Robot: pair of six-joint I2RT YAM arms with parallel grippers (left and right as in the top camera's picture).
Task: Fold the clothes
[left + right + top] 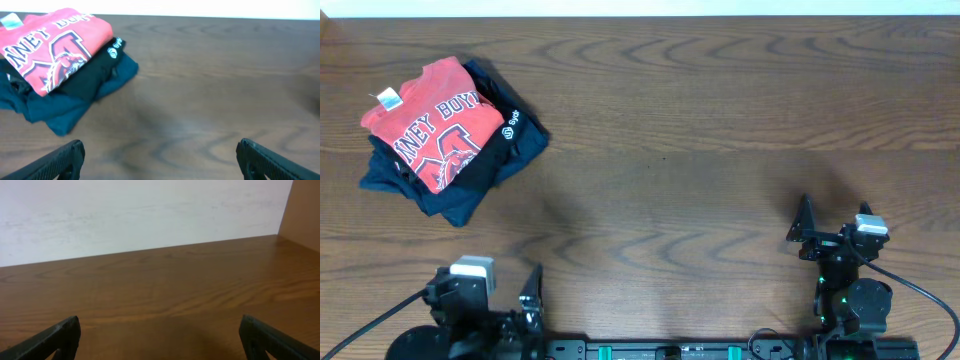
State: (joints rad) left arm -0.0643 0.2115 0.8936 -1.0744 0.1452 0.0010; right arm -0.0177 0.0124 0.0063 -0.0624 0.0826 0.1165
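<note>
The coral-red T-shirt (430, 118) lies folded on top of a pile at the table's far left, white lettering up and a white neck tag at its far-left corner. It also shows in the left wrist view (50, 47). My left gripper (160, 152) is open and empty at the near left edge (532, 290), well short of the pile. My right gripper (160, 335) is open and empty at the near right (804, 232), over bare wood.
Under the red shirt lie a folded black shirt with a small white logo (492, 150) and navy-blue folded garments (450, 200). The wooden table (720, 120) ends at a pale wall at the back (150, 215).
</note>
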